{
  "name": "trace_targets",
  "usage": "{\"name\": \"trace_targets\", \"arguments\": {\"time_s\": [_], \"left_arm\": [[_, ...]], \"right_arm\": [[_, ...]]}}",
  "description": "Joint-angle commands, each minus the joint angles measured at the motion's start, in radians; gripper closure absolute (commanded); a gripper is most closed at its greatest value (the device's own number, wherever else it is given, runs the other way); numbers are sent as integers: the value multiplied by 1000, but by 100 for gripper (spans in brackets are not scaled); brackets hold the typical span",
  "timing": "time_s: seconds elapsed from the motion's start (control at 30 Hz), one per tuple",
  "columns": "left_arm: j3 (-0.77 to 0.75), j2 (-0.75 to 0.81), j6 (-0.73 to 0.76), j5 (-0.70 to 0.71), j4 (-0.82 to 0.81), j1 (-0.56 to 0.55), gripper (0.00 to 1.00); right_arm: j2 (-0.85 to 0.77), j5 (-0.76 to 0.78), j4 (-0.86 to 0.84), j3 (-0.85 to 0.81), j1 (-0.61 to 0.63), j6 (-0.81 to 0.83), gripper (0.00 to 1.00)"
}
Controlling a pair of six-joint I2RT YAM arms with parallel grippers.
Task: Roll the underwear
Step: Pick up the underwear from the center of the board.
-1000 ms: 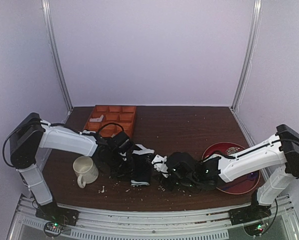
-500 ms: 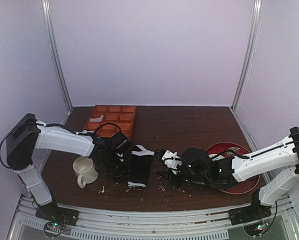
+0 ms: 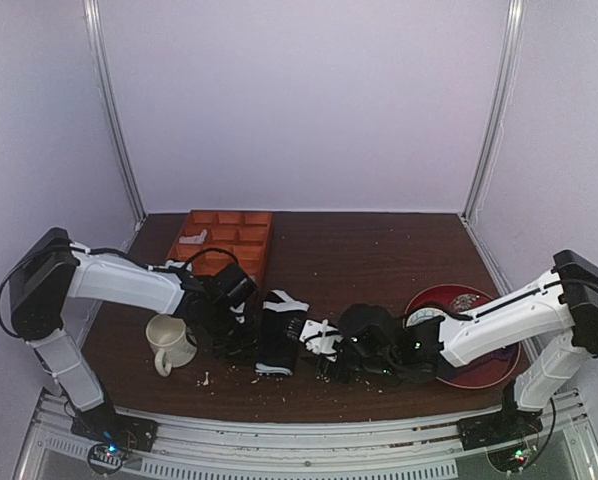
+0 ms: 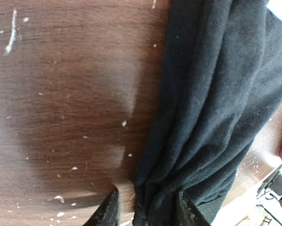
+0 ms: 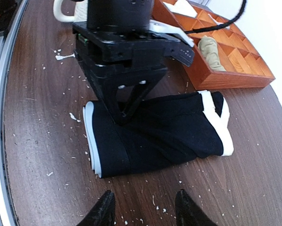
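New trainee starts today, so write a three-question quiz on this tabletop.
1. True or false: the underwear lies inside the orange tray.
2. What stands nearest the left arm's base side of the underwear? A) cream mug B) bottle C) bowl
3. Which arm reaches across the red plate?

Key: 1 false, it lies on the table. 2 A. 3 The right arm.

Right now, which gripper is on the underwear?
The left gripper: its fingers straddle the black underwear's edge; the right gripper hovers short of it, empty.
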State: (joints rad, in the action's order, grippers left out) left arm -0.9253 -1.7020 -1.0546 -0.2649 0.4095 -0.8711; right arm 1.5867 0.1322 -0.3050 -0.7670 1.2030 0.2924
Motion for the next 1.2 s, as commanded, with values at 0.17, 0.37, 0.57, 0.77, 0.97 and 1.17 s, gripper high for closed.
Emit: {"name": "trace_targets", "arguments": {"time_s": [0.17,0.37,0.57,0.77,0.97,1.17], "left_arm": [[12,-25,24,-28,-28,6,51],[33,-15,13,-34,-44,9,50],[38,-11,9,-36,-45,14,50],[47,-4,7,-41,-44,24,50],[48,-2,9,-49,-43,30,50],[48,1,12,-53,-40,33,51]], "right_arm": [[155,42,-14,-93,64,141,47],[233,60,-66,-125,90,160,48],[278,49,-103,-143,95,169,48],[334,70,-142,-160,94,181,49],[376,84,-164,-168,93,193,51],[407,105,-171,-171,93,203,54]]}}
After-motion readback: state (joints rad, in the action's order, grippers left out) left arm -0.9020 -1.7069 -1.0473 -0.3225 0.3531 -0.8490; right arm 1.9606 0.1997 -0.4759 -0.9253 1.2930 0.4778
